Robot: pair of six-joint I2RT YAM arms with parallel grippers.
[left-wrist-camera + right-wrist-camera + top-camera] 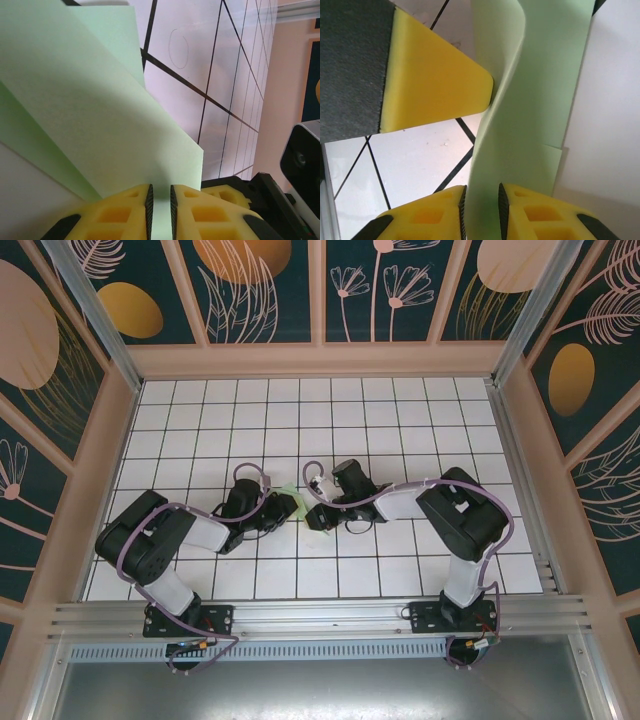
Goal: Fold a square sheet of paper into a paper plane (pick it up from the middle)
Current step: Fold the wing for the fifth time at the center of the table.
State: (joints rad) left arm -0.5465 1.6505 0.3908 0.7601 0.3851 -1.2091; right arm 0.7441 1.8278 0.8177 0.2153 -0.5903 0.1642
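Where the left arm [160, 535] and right arm [462, 512] meet at the middle of the desk [350, 410], we see the folded sheet of paper [530, 100] between them. Its long axis runs straight away from the right fingers [455, 212], bowed sideways. The left fingers [142, 207] and the right fingers are narrow, each pair parted at an edge of the paper. Both arms crouch low, elbows outward and wrists turned inward.

The square sheet of paper [90, 100] looks matt (finely grained); the tiled table [185, 30] is smooth, slightly glossy.
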